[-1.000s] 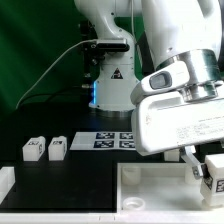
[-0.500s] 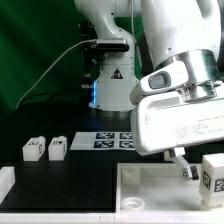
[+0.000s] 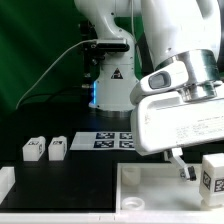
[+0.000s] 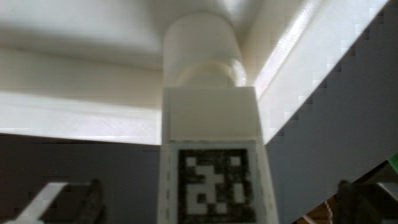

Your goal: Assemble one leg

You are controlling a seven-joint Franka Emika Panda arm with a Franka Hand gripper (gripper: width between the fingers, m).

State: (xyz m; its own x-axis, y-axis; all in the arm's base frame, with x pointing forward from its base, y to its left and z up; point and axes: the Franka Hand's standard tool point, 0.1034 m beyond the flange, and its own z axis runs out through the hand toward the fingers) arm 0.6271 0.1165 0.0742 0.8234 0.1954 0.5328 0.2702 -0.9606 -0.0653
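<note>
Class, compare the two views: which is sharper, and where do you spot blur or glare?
Exterior view: sharp and evenly lit, the white arm bright against the dark table. Wrist view: the close leg is soft, its tag is blurred, and the white surfaces above it are washed out.

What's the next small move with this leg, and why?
Probably close the gripper on the small white plastic leg with the marker tag: in the wrist view it sits between the fingers, with gaps on both sides, so nothing holds it.

The marker board [image 3: 100, 141] lies on the black table [image 3: 80, 180], beyond the white tray [image 3: 150, 190]
</note>
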